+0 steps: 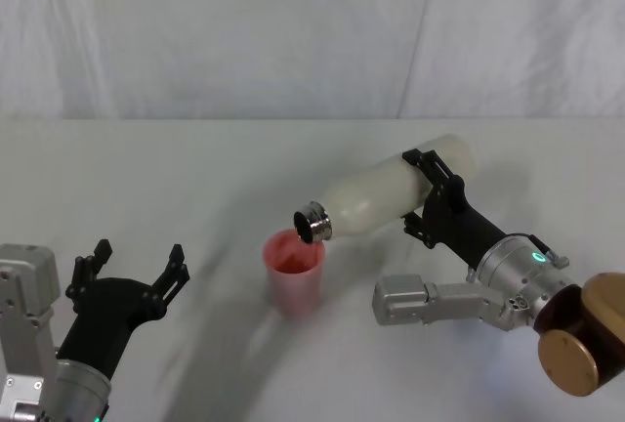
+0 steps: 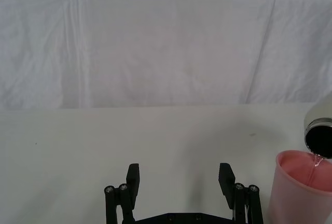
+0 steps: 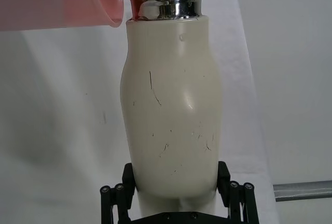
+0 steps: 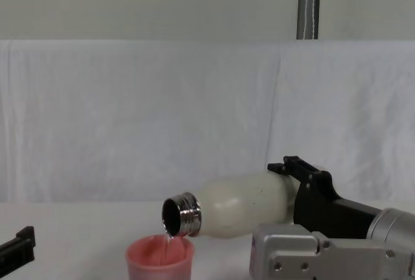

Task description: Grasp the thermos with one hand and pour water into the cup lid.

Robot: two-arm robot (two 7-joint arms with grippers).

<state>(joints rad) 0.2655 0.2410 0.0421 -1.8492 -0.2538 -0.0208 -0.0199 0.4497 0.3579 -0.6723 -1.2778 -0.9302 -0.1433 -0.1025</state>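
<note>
- The right gripper (image 1: 431,192) clamped the matte cream thermos (image 1: 391,190), tipped so its shiny threaded neck hung over the pink cup lid (image 1: 293,271).
- The left gripper (image 1: 135,266) sat idle, fingers spread.

- The black two-finger right gripper (image 1: 432,193) is clamping the tall cream-white matte thermos (image 1: 395,190), tilting its shiny steel neck (image 1: 312,224) over the small pink plastic cup lid (image 1: 293,272).
- The black left gripper (image 1: 137,268) is hovering with fingers spread, well apart.
</note>
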